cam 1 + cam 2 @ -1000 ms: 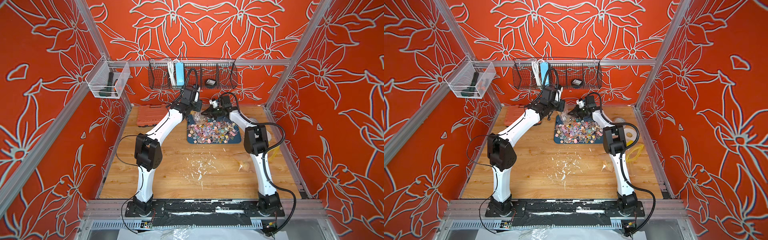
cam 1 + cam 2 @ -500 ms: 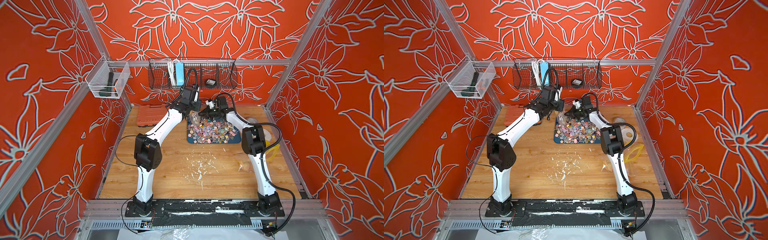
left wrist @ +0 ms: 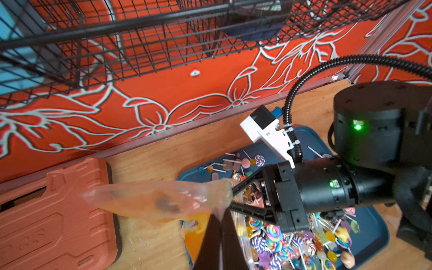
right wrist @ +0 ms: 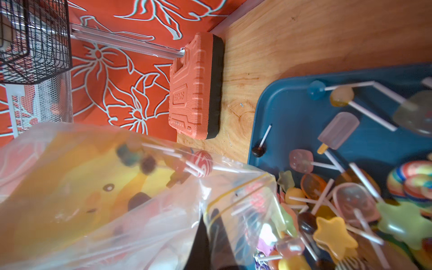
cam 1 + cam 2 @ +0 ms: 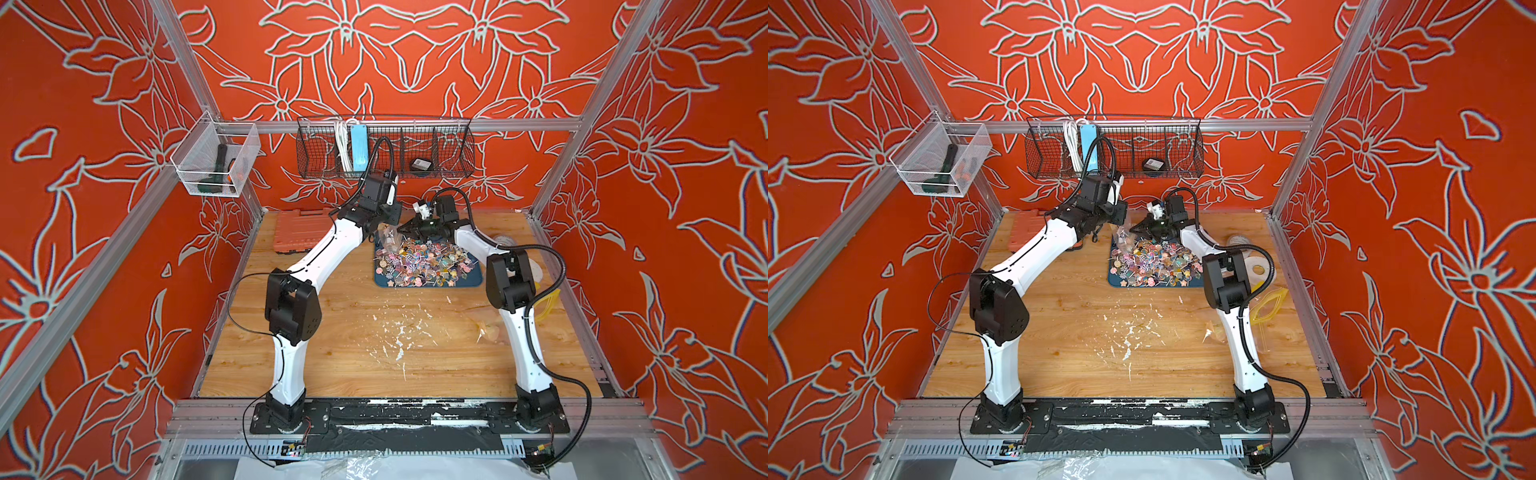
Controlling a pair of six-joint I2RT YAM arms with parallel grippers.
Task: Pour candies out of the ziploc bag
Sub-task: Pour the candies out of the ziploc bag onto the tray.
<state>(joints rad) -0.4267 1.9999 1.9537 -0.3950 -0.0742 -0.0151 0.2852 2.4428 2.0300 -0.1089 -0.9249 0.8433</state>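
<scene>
The clear ziploc bag (image 5: 387,237) hangs tilted over the back left corner of the blue tray (image 5: 471,279), held between both grippers. My left gripper (image 3: 220,230) is shut on a bunched part of the bag (image 3: 152,201). Pinching the bag's mouth edge (image 4: 236,194), my right gripper (image 4: 211,243) is shut too. A few candies (image 4: 201,164) still lie inside the bag. Many colourful candies (image 5: 424,262) on white sticks are piled on the tray (image 4: 292,112) below the mouth. In both top views the grippers (image 5: 380,227) (image 5: 402,228) stand close together.
An orange tool case (image 5: 297,230) lies at the back left of the wooden table. A black wire basket (image 5: 384,149) hangs on the back wall, a clear bin (image 5: 214,160) on the left. A tape roll (image 5: 505,241) and a yellow item (image 5: 546,305) lie right of the tray.
My right gripper has shifted slightly left, closer to the left gripper, with the bag between them. The left arm has barely moved.
</scene>
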